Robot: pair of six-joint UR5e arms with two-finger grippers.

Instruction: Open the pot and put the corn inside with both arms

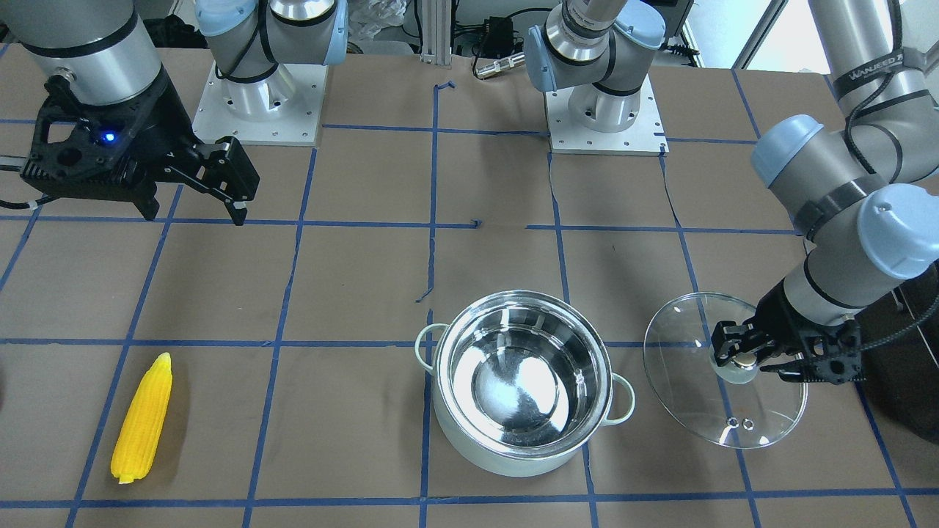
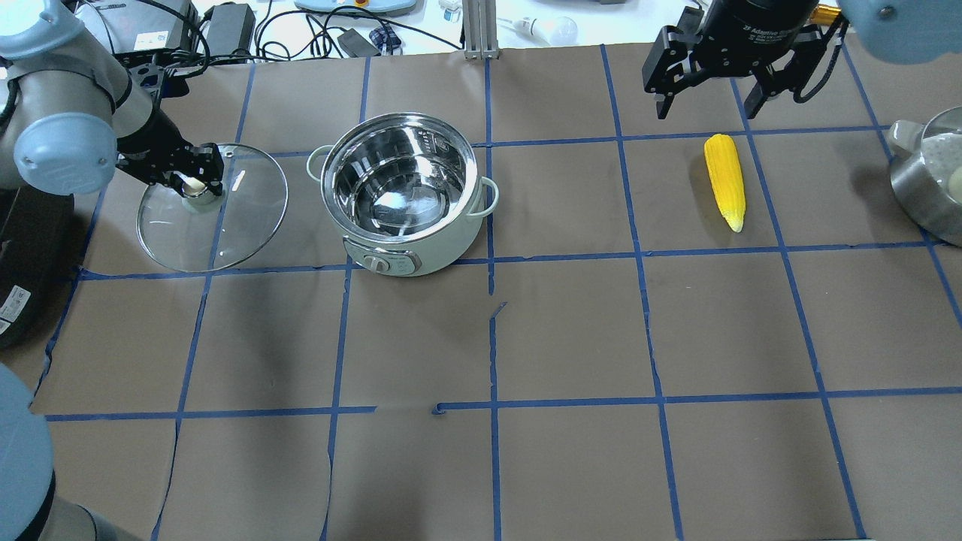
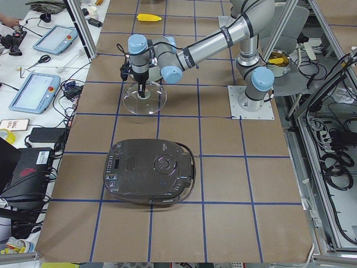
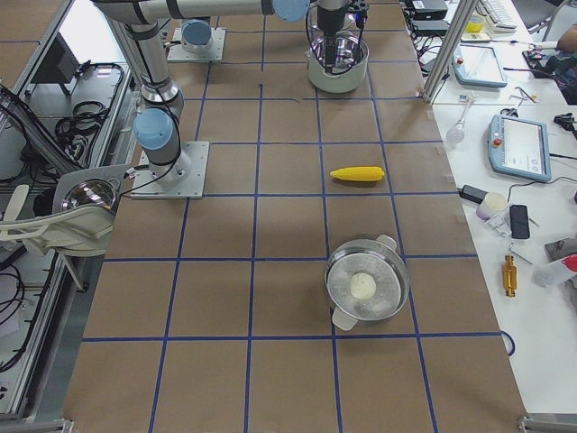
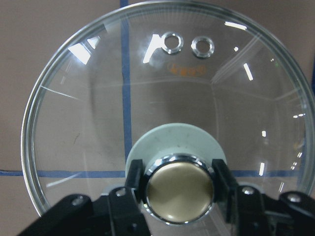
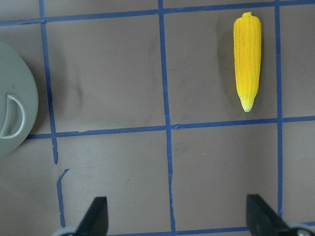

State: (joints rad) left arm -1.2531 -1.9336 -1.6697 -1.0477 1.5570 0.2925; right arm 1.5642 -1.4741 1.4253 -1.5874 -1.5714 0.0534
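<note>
Pot [image 1: 499, 455] uncovered, corn [image 1: 141, 418] lying out on the table [image 1: 352, 293].
Nearest, the corn lies flat, well apart from the pot. Just beside the pot, the left gripper [image 1: 744, 359] pinches the brass knob [image 5: 179, 191] of the glass lid [image 1: 763, 418]. Farther back, the right gripper [image 2: 708, 111] hangs empty, fingers spread wide.

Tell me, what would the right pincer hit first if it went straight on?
Probably just the bare paper-covered table. The right pincer points down at it, open, and the corn lies off to one side. Depth is hard to judge.
</note>
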